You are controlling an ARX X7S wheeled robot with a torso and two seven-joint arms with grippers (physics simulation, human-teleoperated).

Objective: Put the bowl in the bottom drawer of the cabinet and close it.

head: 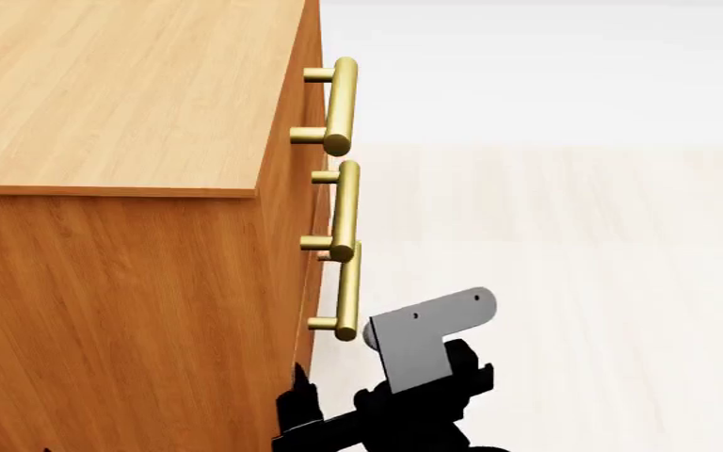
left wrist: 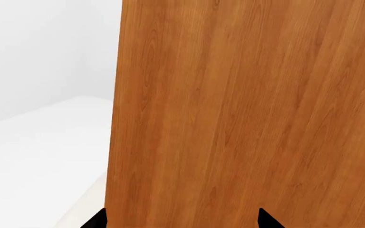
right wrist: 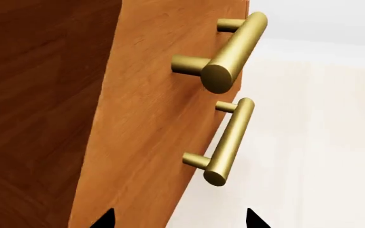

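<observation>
While all 3 brass-handled drawers of the orange-brown wood cabinet (head: 123,282) look shut, the bowl is nowhere visible; the right gripper (right wrist: 178,219) shows spread tips, empty, near the bottom drawer (head: 315,311); left gripper (left wrist: 181,219) likewise apart.

The cabinet (head: 123,282) is showing as warm orange-brown wood with fine straight grain and a smooth, satin finish. Just beside the right claw (right wrist: 179,219), bar handles (right wrist: 228,142) are being rendered as brushed brass metal with a soft sheen. The floor (head: 587,235) is appearing as pale, matt wood-grain boards.
</observation>
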